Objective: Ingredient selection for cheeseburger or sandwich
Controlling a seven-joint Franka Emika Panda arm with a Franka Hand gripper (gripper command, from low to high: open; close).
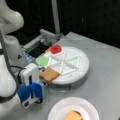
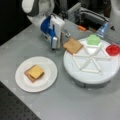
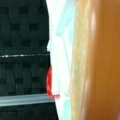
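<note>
A tan toast square (image 1: 49,74) (image 2: 73,45) lies at the near edge of the round white divided tray (image 1: 80,72) (image 2: 100,77), overhanging its rim. My gripper (image 1: 43,79) (image 2: 64,42), white with blue sides, is open at the outer edge of this toast. In the wrist view the toast (image 3: 100,60) fills the right side, close up. On the white plate (image 1: 57,108) (image 2: 22,80) sits a small stack (image 1: 72,115) (image 2: 34,73): a brown toast square with a yellow cheese square on top. A dark patty's edge shows under the cheese.
The tray also holds a green lettuce piece (image 1: 43,60) (image 2: 93,39) and a red round disc (image 1: 56,49) (image 2: 113,49) (image 3: 49,82). A metal fixture (image 1: 48,37) (image 2: 87,15) stands behind the tray. The robot's base is at a front view's left (image 1: 10,50).
</note>
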